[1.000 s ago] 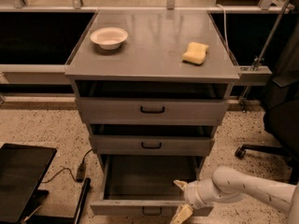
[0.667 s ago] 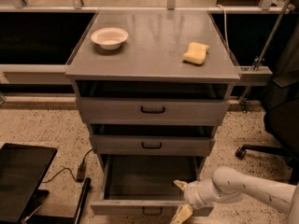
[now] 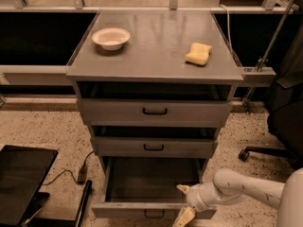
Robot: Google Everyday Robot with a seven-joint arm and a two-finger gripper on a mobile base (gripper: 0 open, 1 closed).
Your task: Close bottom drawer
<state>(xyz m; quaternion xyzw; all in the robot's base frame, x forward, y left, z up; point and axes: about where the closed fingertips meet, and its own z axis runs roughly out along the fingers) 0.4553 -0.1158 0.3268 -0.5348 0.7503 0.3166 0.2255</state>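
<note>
The bottom drawer (image 3: 142,208) of the grey metal cabinet (image 3: 156,67) is pulled out, showing a deep bare grey box and a flat front with a small black loop handle (image 3: 155,215). My gripper (image 3: 184,203) reaches in from the lower right on a white arm (image 3: 246,188). It sits at the right end of the drawer's front edge. One pale finger (image 3: 183,189) lies inside the drawer and the other finger (image 3: 184,216) hangs in front of the drawer face, so the front panel sits between them. The two drawers above are slightly out.
A white bowl (image 3: 111,38) and a yellow sponge (image 3: 199,54) rest on the cabinet top. A black flat panel (image 3: 21,181) and a cable (image 3: 71,173) lie on the speckled floor at left. A black office chair (image 3: 284,122) stands at right.
</note>
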